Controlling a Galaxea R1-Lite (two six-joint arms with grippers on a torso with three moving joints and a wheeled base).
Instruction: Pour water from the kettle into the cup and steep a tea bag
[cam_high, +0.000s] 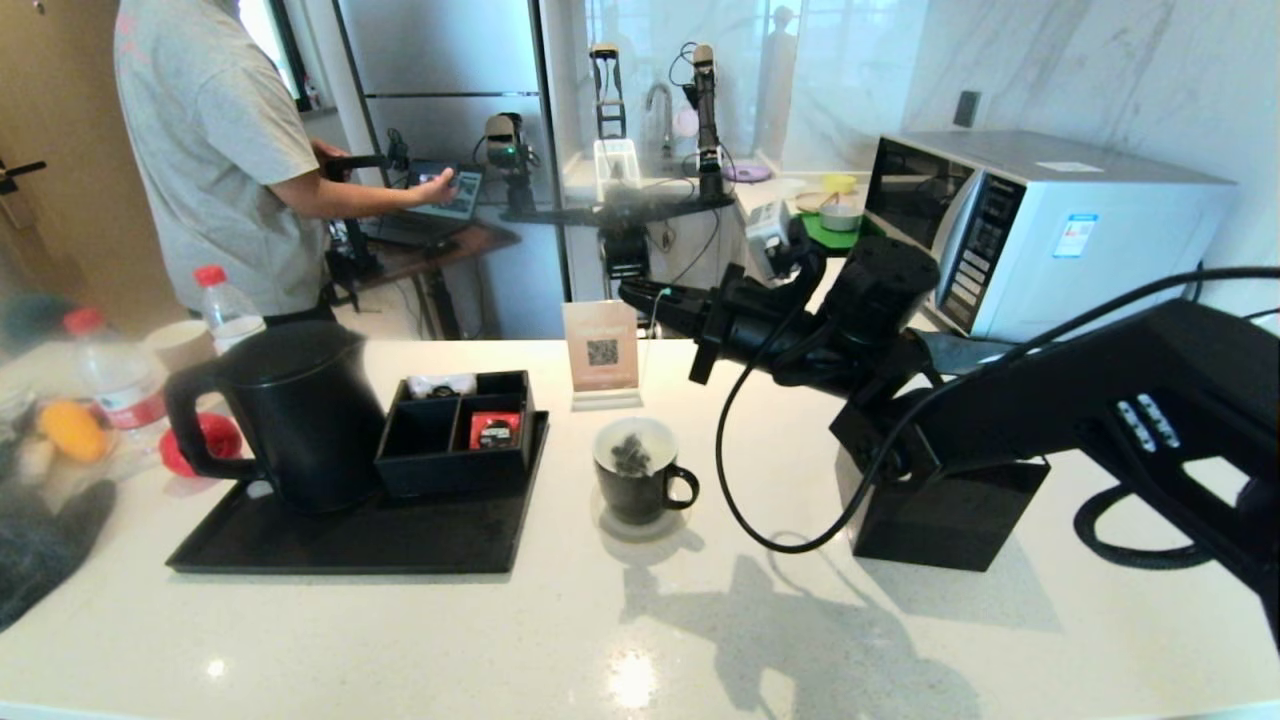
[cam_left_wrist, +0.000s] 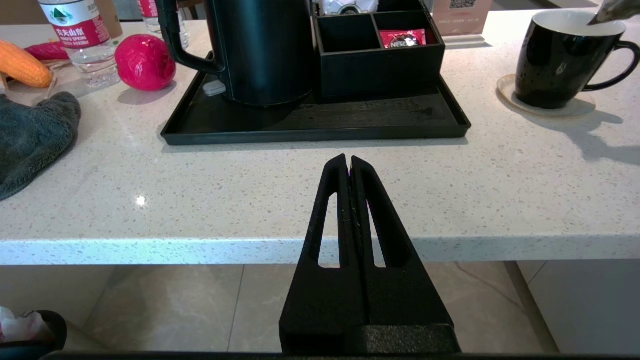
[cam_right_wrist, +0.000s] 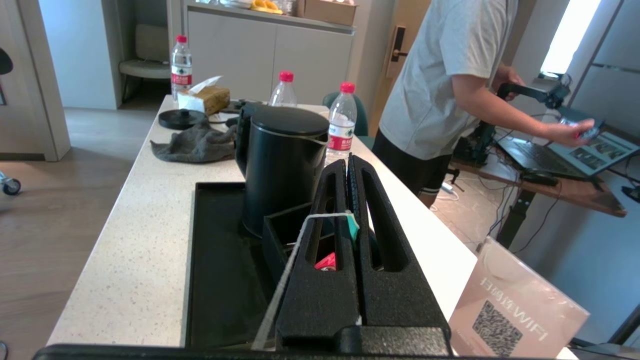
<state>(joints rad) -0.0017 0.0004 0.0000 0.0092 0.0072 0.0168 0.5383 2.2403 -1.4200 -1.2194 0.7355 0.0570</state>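
Note:
The black kettle (cam_high: 300, 415) (cam_left_wrist: 265, 50) (cam_right_wrist: 282, 165) stands upright on the black tray (cam_high: 350, 545), lid on. To its right the black cup (cam_high: 640, 475) (cam_left_wrist: 555, 60) sits on a pale coaster with a dark tea bag (cam_high: 632, 455) inside; I cannot make out any water. My right gripper (cam_high: 640, 293) (cam_right_wrist: 347, 162) hovers above and behind the cup, shut on the tea bag's teal tag (cam_right_wrist: 352, 226). Its white string (cam_right_wrist: 285, 280) hangs down. My left gripper (cam_left_wrist: 349, 160) is shut and empty, low at the counter's front edge.
A black organizer box (cam_high: 460, 440) with a red sachet shares the tray. A QR sign (cam_high: 601, 352) stands behind the cup and a black block (cam_high: 945, 520) to its right. Water bottles, a red ball (cam_left_wrist: 145, 62) and a grey cloth (cam_left_wrist: 30, 135) lie left. A person stands behind.

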